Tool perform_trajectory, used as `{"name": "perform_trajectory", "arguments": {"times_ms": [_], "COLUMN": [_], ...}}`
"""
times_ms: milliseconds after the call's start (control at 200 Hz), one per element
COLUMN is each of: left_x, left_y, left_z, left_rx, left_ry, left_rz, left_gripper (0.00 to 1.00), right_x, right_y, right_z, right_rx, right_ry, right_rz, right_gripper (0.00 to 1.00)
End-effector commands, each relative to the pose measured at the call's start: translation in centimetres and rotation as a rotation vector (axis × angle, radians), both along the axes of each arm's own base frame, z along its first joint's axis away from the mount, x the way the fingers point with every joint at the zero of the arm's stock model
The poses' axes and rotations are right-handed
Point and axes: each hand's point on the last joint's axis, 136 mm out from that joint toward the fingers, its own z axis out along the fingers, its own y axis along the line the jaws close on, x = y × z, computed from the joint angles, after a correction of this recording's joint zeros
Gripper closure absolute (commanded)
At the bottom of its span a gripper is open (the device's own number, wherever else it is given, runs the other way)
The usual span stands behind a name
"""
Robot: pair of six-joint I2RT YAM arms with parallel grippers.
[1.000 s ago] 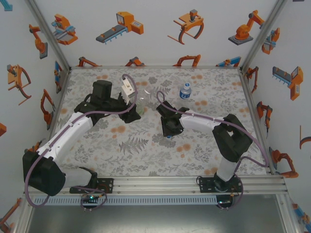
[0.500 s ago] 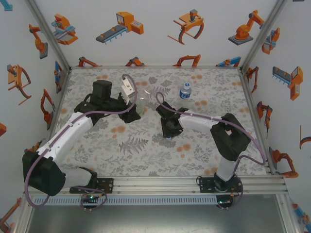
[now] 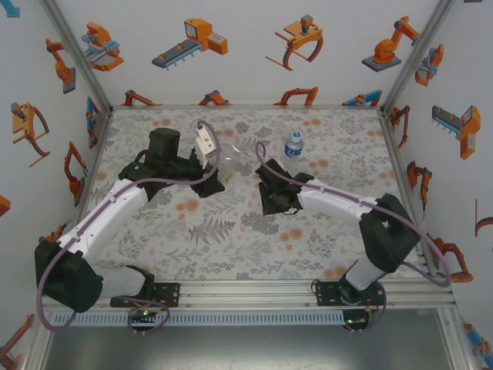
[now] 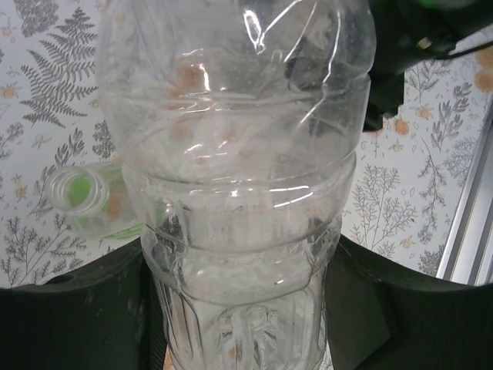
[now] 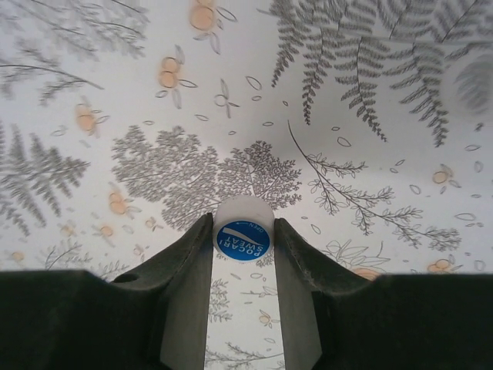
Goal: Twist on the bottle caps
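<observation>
A plain clear bottle (image 4: 239, 177) stands upright between the jaws of my left gripper (image 4: 243, 308), which is shut on its lower body. Beside it, a green-tinted bottle (image 4: 85, 202) stands upright with an open mouth. In the right wrist view, my right gripper (image 5: 243, 240) is shut on a white bottle cap (image 5: 243, 230) with a blue printed top, held above the floral mat. In the top view, the left gripper (image 3: 209, 171) is at mid-left and the right gripper (image 3: 271, 202) near the centre. A capped bottle with a blue label (image 3: 293, 144) stands upright behind them.
The floral mat (image 3: 192, 239) covers the table. White walls with orange prints enclose it on three sides. An aluminium rail (image 3: 308, 289) runs along the near edge by the arm bases. Part of the right arm (image 4: 431, 31) shows dark just behind the clear bottle.
My right gripper has closed on the cap and lifted it off the mat, and the right arm's elbow swung out to the right. The left arm holds still with the clear bottle.
</observation>
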Motion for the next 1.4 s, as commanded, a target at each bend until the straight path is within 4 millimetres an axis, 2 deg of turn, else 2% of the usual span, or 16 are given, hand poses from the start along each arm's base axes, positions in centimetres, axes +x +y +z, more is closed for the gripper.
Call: {"name": "perform_trajectory", "arguments": {"times_ms": [0, 280, 516, 636, 831, 946, 1197, 1397], "left_x": [-1.7, -4.0, -5.4, -5.9, -7.3, -7.4, -9.0, -10.0], "left_y": [-0.2, -0.7, -0.7, -0.3, 0.2, 0.4, 0.3, 0.1], "left_z": [0.9, 0.5, 1.2, 1.5, 0.4, 0.4, -0.1, 0.7], "left_rx": [0.015, 0.111, 0.106, 0.103, 0.152, 0.157, 0.113, 0.067], "left_ry": [-0.066, -0.143, -0.202, -0.257, -0.396, -0.405, -0.451, -0.441], "left_rz": [-0.074, -0.182, -0.224, -0.240, -0.343, -0.338, -0.410, -0.452], "left_gripper": [0.99, 1.00, 1.00, 1.00, 1.00, 1.00, 1.00, 1.00], "right_x": [0.0, -1.5, -4.1, -5.5, -9.1, -10.5, -14.3, -15.2], "right_y": [0.7, 1.3, 1.5, 1.4, 2.2, 2.4, 3.4, 4.0], "right_z": [3.8, 12.3, 17.7, 19.5, 22.9, 24.6, 27.0, 27.7], "right_rx": [0.033, 0.087, 0.144, 0.160, 0.290, 0.335, 0.450, 0.505], "right_ry": [-0.128, -0.407, -0.592, -0.655, -0.799, -0.888, -1.007, -0.998], "right_rz": [0.145, 0.433, 0.636, 0.718, 0.900, 0.972, 1.201, 1.271], "right_gripper": [0.73, 0.74, 0.77, 0.77, 0.78, 0.80, 0.86, 0.87]}}
